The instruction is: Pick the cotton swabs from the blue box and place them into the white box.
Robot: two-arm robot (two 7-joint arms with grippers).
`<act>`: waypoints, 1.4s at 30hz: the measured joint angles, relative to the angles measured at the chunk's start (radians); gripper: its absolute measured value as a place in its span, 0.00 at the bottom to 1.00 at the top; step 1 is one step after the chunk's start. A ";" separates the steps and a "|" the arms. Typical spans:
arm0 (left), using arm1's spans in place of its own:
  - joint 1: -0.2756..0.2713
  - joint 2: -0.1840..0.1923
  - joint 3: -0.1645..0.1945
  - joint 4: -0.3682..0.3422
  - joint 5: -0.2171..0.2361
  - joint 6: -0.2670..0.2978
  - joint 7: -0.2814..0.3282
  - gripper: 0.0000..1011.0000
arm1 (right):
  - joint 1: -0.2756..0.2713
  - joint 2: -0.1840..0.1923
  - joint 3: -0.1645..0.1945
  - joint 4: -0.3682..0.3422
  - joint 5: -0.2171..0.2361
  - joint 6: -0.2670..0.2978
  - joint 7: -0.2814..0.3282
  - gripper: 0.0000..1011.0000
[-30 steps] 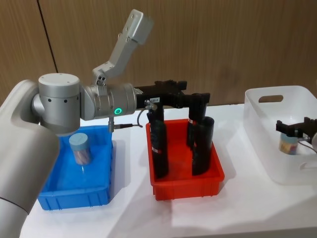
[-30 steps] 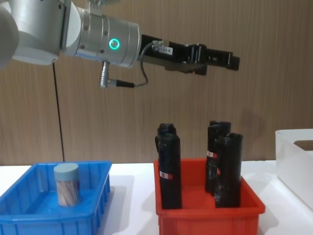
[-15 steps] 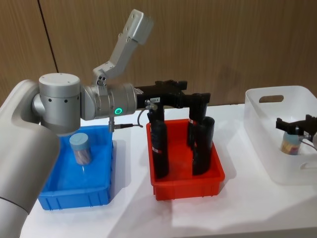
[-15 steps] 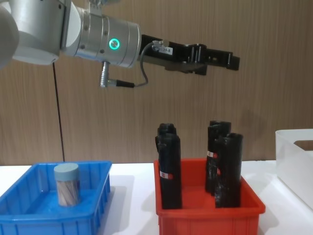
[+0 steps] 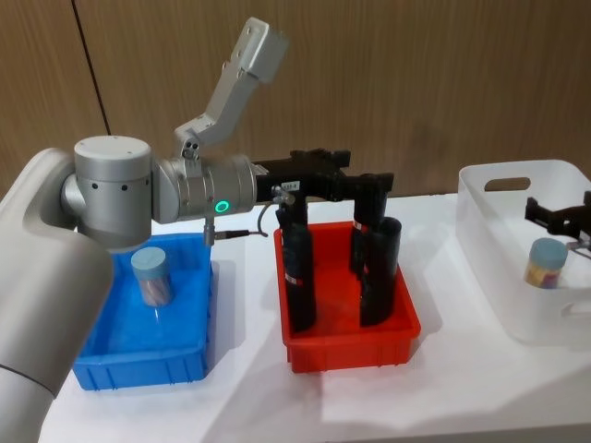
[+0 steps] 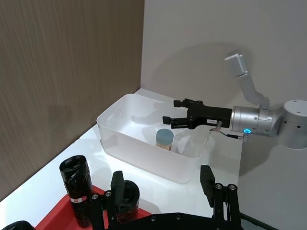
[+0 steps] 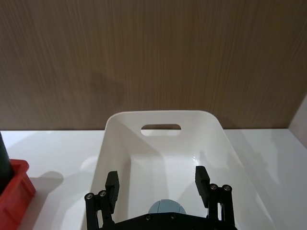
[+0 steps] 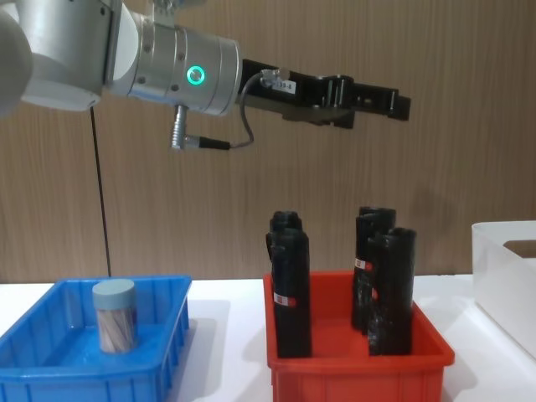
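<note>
One tub of cotton swabs (image 5: 150, 275) stands upright in the blue box (image 5: 102, 355) at the left, also seen from the side as the tub (image 8: 114, 316). A second tub (image 5: 546, 262) stands inside the white box (image 5: 489, 277) at the right. My right gripper (image 5: 563, 217) hovers open just above that tub, apart from it; its fingers (image 7: 111, 184) spread wide over the pale lid (image 7: 166, 207). My left gripper (image 5: 369, 185) hangs open and empty high over the red bin, its fingertips (image 6: 116, 184) far apart.
A red bin (image 5: 351, 346) holding several tall black wrapped rolls (image 5: 297, 277) sits between the two boxes, under the left arm (image 8: 167, 71). A wood-panelled wall closes off the back. White tabletop (image 5: 443, 397) lies in front of the bins.
My right gripper has let go of the tub in the white box and lifted off it. The tub now stands free. The left arm has not moved.
</note>
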 joint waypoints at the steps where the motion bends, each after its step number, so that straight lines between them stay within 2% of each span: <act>1: 0.000 0.000 0.000 0.000 0.000 0.000 0.000 0.99 | -0.009 0.001 0.002 -0.015 0.003 -0.001 -0.004 0.99; 8: 0.000 0.000 0.000 0.000 0.000 0.000 0.000 0.99 | -0.092 0.012 0.016 -0.158 0.024 -0.013 -0.034 0.99; 14: 0.003 0.001 0.000 -0.002 0.000 -0.002 0.002 0.99 | -0.096 0.012 0.016 -0.162 0.024 -0.014 -0.035 0.99; 20: 0.032 0.011 0.002 -0.025 0.006 -0.024 0.039 0.99 | -0.123 0.013 0.005 -0.192 0.026 -0.026 -0.035 0.99; 42: 0.246 0.089 0.020 -0.203 0.056 -0.199 0.313 0.99 | -0.333 0.024 -0.075 -0.423 0.040 -0.124 -0.038 0.99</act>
